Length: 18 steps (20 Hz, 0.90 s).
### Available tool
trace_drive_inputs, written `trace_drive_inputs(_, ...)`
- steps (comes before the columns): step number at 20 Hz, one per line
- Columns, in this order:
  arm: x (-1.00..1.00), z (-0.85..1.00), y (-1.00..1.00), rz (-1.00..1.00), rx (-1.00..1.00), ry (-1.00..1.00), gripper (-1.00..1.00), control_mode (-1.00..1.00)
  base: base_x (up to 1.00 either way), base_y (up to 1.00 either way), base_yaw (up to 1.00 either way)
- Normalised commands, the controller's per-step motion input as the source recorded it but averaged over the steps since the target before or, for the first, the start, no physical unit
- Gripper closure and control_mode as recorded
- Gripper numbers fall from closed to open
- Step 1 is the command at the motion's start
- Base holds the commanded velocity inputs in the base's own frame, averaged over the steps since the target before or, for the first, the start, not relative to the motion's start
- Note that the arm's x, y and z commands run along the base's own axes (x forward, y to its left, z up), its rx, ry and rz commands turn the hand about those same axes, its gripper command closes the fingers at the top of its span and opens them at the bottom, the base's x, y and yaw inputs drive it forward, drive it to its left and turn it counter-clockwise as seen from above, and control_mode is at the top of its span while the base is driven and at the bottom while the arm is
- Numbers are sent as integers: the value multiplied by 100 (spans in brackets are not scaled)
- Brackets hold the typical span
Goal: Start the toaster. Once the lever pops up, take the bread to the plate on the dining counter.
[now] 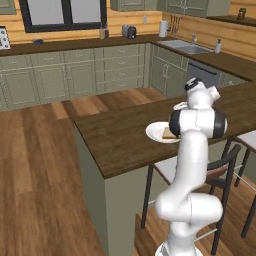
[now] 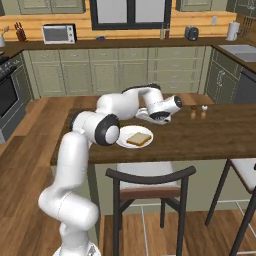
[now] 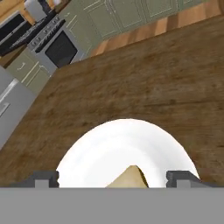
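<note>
A: Bread (image 2: pixel 139 139) lies flat on the plate (image 2: pixel 122 142) on the dining counter (image 2: pixel 220 135), partly behind the arm from the left.

B: And the gripper (image 3: pixel 113 177)?

A: Spread wide above the plate, empty; fingertips (image 3: pixel 46 177) barely show.

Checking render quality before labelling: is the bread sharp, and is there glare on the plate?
Right base view: bread crisp on the plate, even light, no glare. Left base view: bread mostly behind the arm. Hand view: plate bright white, the bread corner soft.
</note>
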Motion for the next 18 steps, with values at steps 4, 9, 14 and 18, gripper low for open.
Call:
trace_drive_inputs(4, 1, 61, -57, 0, 8, 0, -100, -100, 0, 0, 0)
trace_drive_inputs(9, -70, 100, -1, 11, 7, -26, -100, -100, 0, 0, 0)
trace_drive_inputs(14, -100, 94, 17, 19, 0, -36, -100, -100, 0, 0, 0)
trace_drive_inputs(18, -100, 26, 8, 21, -3, -40, -100, -100, 0, 0, 0)
